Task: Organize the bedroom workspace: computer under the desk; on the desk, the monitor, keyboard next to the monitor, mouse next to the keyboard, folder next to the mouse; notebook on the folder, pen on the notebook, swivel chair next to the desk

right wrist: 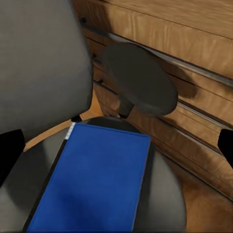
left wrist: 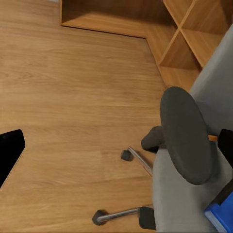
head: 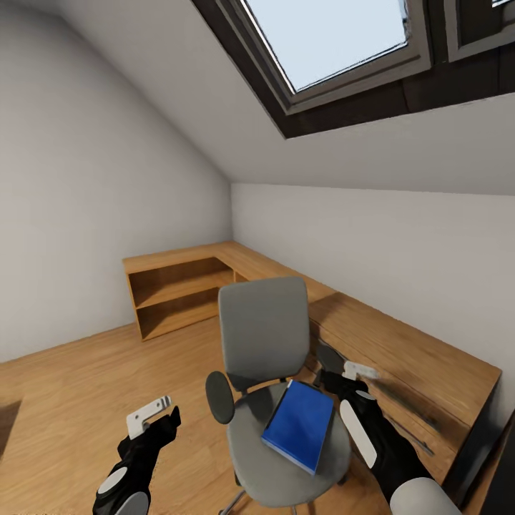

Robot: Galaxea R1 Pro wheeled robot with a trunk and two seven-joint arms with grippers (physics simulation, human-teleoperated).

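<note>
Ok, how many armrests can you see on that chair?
2: one armrest on the chair's left side by the left gripper, the other on its right, toward the wooden dresser, partly behind the right gripper.

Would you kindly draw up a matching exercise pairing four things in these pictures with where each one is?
Things:
1. folder
2. swivel chair
3. right hand
4. left hand

Places:
A. over bare wood floor, beside the chair's armrest
B. lying flat on the grey seat
C. standing in front of the wooden dresser with bar handles
D. above the seat, at the folder's far corner

Pairs: 1-B, 2-C, 3-D, 4-A
</note>
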